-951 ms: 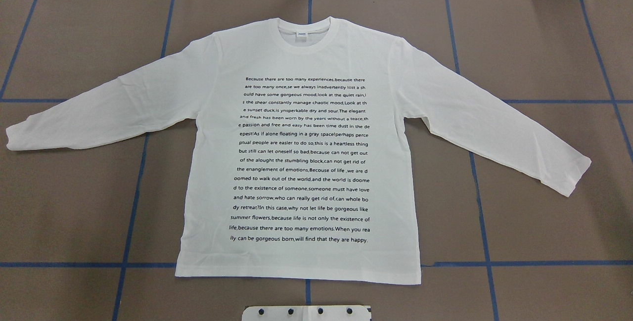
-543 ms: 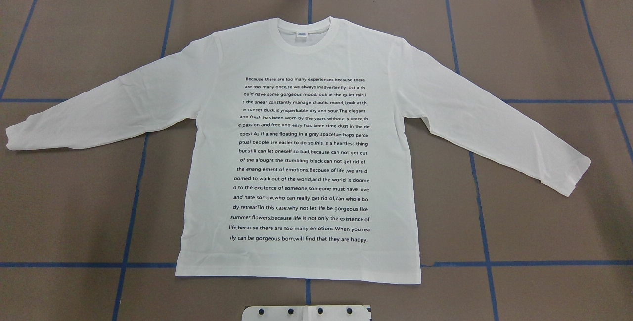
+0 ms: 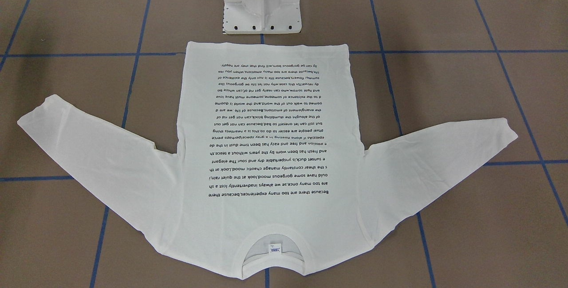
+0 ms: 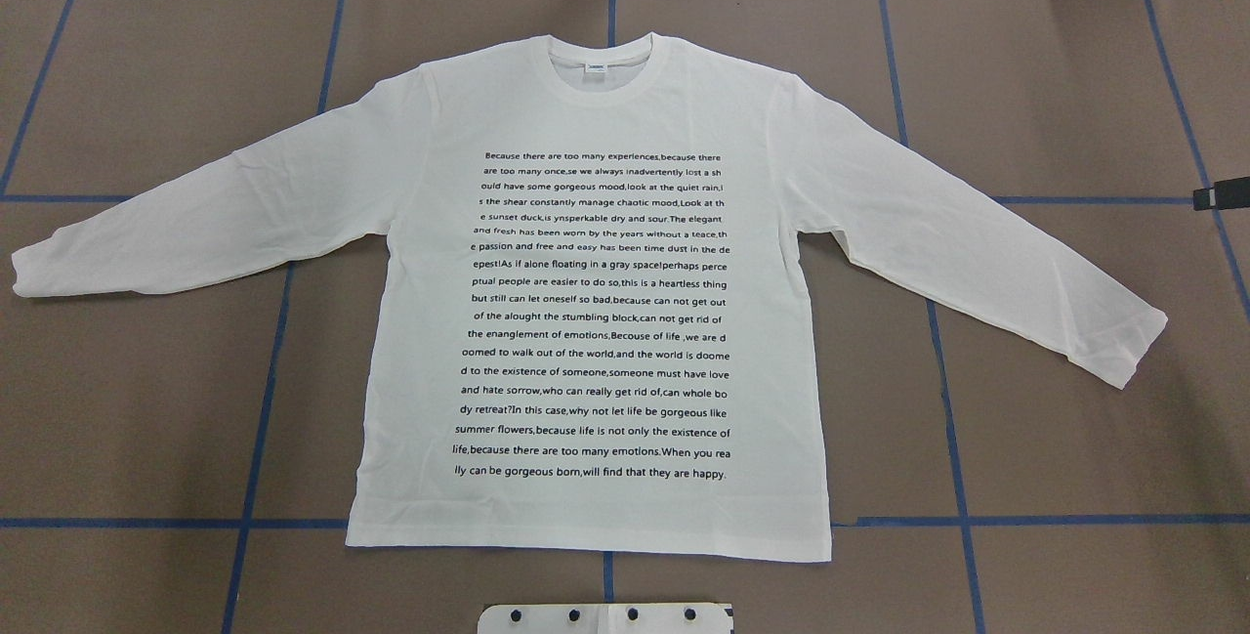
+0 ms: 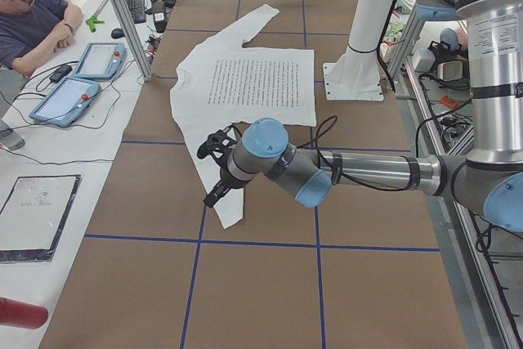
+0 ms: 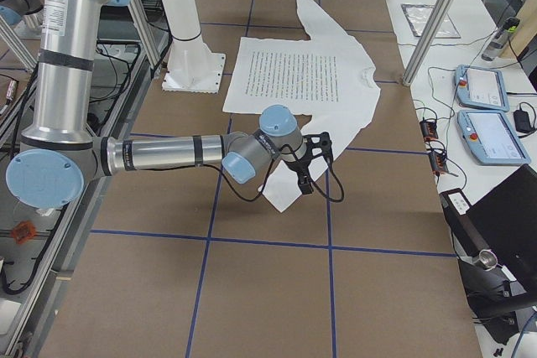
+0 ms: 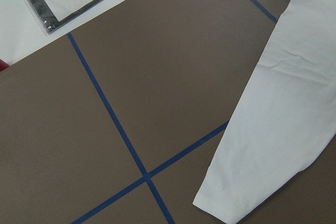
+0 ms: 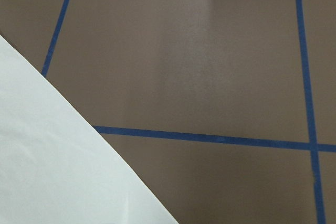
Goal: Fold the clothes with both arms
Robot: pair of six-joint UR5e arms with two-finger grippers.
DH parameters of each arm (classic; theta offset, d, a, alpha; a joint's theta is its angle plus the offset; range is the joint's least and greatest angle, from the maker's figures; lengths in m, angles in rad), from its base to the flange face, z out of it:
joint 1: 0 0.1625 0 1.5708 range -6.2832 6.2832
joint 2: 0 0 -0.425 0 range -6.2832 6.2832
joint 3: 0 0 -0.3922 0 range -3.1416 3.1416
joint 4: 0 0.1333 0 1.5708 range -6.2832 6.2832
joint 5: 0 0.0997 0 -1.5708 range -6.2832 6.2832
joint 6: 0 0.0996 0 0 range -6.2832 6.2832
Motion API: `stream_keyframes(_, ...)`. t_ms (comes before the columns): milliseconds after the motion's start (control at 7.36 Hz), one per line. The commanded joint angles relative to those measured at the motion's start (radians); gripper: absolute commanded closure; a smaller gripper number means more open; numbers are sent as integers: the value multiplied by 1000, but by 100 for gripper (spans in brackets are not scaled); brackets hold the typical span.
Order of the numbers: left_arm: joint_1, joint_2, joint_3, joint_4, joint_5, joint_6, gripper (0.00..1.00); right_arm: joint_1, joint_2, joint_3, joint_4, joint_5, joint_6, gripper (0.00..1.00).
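While the white long-sleeved T-shirt lies flat and face up in the middle of the brown desk, its 2 sleeves spread out to either side. Its collar points away from the robot, and its hem runs just beside the white pedestal base. The block of black text sits square on the chest. Blue tape lines cross the desk and pass under the cloth.

The left arm reaches high over the desk, its left tool hanging by the left cuff, above the cloth and apart from it. From the side I cannot tell how far its jaws stand open. The right tool hangs near the right cuff. Only a black sliver of it shows at the edge from overhead, so I cannot tell its opening either. Neither tool has hold of the T-shirt. An operator sits off to the side.
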Motion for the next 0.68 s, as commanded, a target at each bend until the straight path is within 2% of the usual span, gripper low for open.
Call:
stream_keyframes(0, -2, 6, -5, -1, 0, 2, 0, -222, -42, -25, 112, -216, 234, 15)
stream_keyframes(136, -5, 6, -6, -1, 0, 4, 0, -233, -42, -82, 160, -229, 233, 25)
stream_keyframes(408, -6, 9, -6, -1, 0, 7, 0, -232, -33, -224, 342, -230, 225, 27)
stream_keyframes(543, -5, 8, -3, -1, 0, 7, 0, -233, -40, -235, 349, -232, 223, 30)
